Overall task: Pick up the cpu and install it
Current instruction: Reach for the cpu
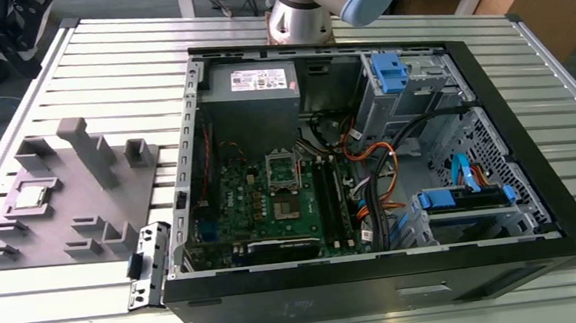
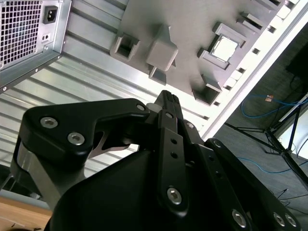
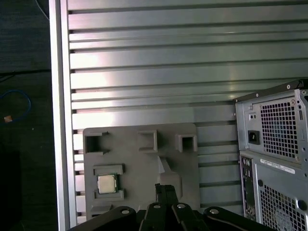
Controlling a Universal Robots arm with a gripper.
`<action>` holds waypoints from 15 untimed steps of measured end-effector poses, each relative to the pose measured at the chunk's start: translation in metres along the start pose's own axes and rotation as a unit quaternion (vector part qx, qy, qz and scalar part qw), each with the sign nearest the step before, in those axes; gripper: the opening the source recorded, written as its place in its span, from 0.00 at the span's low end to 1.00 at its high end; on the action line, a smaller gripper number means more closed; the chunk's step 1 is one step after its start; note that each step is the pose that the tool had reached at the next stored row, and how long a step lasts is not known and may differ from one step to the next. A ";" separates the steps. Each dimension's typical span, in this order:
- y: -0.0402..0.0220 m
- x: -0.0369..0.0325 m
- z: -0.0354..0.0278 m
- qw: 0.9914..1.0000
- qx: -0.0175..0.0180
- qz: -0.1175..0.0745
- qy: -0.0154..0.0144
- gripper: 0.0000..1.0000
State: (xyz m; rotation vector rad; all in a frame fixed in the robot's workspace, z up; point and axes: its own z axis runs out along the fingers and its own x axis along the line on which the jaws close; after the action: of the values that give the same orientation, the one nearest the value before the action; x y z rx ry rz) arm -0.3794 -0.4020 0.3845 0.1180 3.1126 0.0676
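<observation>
Placement note: the cpu (image 1: 31, 197) is lying flat, metal top up, in a shallow square pocket of the grey fixture tray (image 1: 85, 204). The tray is resting on the slatted aluminium table (image 1: 104, 52) just beside the open computer case (image 1: 380, 278), on the exterior view's left. I am judging that the pocket's raised edges are keeping the chip square and at a known spot, so that 2 fingers can come down on its sides. The case is lying on its side with the panel off, so the green board (image 1: 271, 209) and its socket (image 1: 281, 168) are facing up. I am reading that as the reason for the layout: both the pick and the install can be done from above. My gripper (image 3: 165, 186) is hanging well above the tray and pointing down at it, apart from the cpu and touching nothing. In both wrist views the chip is showing off to one side of the fingertips rather than under them. The fingers are pressed together with nothing between them. In the exterior view the arm (image 1: 327, 4) is standing behind the case's far wall, with its pale blue joint cap showing. No part of the task is done yet: the cpu is sitting in its pocket, well apart from the socket.
</observation>
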 end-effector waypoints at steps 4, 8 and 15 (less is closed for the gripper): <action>-0.0012 0.0032 0.0026 1.000 0.000 0.000 0.000 0.11; -0.0021 0.0065 0.0064 1.000 0.000 0.000 0.000 0.11; -0.0037 0.0131 0.0150 1.000 0.000 0.000 0.000 0.11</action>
State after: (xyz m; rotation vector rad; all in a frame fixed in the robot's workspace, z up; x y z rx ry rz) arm -0.3923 -0.4040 0.3691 0.1181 3.1132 0.0676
